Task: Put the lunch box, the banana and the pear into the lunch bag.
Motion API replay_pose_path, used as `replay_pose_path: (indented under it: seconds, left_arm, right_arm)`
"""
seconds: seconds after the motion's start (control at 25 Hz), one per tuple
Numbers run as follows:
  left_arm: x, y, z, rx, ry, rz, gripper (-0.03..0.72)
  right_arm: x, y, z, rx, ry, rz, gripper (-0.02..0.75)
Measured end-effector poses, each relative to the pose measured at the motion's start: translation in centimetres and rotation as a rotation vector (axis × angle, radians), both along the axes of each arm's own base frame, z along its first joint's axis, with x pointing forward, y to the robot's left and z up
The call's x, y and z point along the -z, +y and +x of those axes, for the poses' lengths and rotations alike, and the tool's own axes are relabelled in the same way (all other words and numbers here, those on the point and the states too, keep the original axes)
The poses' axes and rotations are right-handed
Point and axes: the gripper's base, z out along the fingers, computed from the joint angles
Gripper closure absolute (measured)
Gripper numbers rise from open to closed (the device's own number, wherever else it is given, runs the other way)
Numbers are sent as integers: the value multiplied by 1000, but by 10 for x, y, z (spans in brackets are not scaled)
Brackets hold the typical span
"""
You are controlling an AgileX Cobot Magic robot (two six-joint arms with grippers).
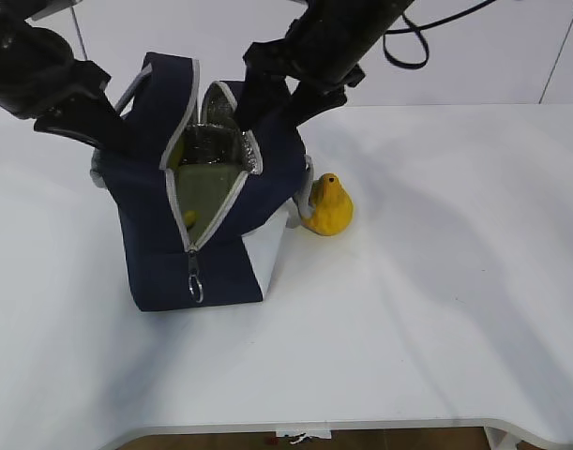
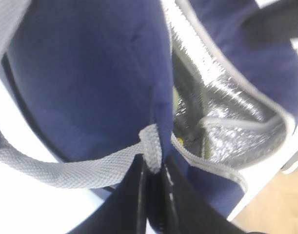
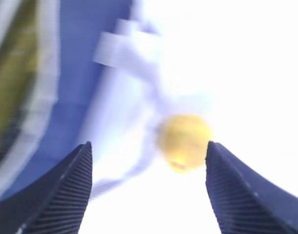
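Observation:
The navy lunch bag (image 1: 155, 239) stands unzipped on the white table. Inside it lie the sage-green lid of the lunch box (image 1: 209, 186) and a small yellow piece of the banana (image 1: 188, 219). The pear (image 1: 329, 206) stands on the table against the bag's right side. My left gripper (image 1: 117, 136) is shut on the bag's grey webbing handle (image 2: 149, 139) at the left rim, seen in the left wrist view (image 2: 152, 168). My right gripper (image 1: 267, 111) is open and empty above the bag's right edge. In its blurred wrist view (image 3: 149, 144) the pear (image 3: 184, 141) shows below, between the fingers.
The silver foil lining (image 2: 227, 92) shows inside the open mouth. The zipper pull (image 1: 195, 281) hangs at the bag's front. The table's front edge (image 1: 314, 427) runs along the bottom, and bare white tabletop lies to the right of the pear.

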Motion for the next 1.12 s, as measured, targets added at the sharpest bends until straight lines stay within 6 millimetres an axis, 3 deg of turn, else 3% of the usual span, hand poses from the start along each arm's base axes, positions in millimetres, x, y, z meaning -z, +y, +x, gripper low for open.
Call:
replay_pose_path:
  seconds: [0.28,0.4,0.6,0.96,1.12]
  left_arm:
    - [2,4,0,4,-5,53,683]
    - [3,5,0,3,-6,57,683]
    - [3,5,0,7,-1,59,683]
    - [3,5,-2,3,23,56,683]
    - [4,5,-3,9,35,58,683]
  right_arm:
    - [-36,-28,-9,143,-115,-214,193]
    - [-37,-39,-9,210,-131,-300,201]
    - [-11,-44,-5,264,-63,-380,202]
    - [44,-30,7,255,100,-346,202]
    - [55,-31,10,253,108,-376,203]
